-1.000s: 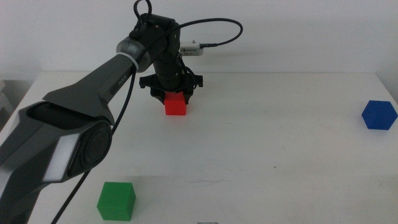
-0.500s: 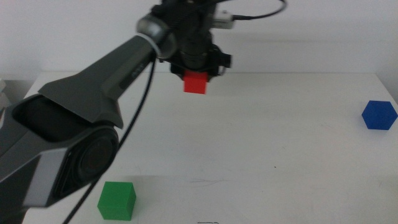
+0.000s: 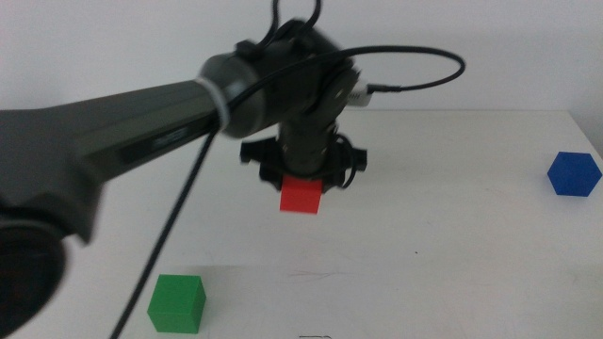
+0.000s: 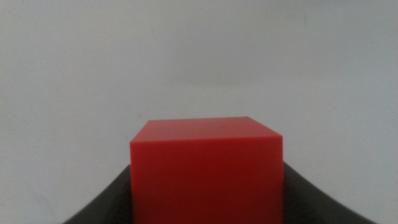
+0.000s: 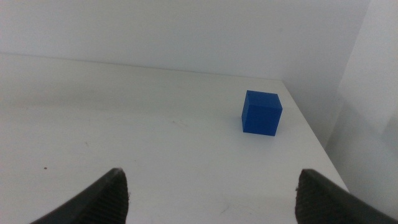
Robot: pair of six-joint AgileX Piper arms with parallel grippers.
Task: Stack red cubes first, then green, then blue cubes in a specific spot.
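left hand (image 3: pixel 303 181) clamped on the red cube (image 3: pixel 302 196), carrying it above mid desk (image 3: pixel 452 235); next set it on the spot; green (image 3: pixel 176 303) at 7 o'clock, blue (image 3: pixel 574 173) at 3; right hand (image 5: pixel 211 186) wide open, empty.

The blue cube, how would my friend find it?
Start at the white table and go to its far right edge. The small solid deep-blue cube sits there alone, apart from both arms; it is the only blue thing there.
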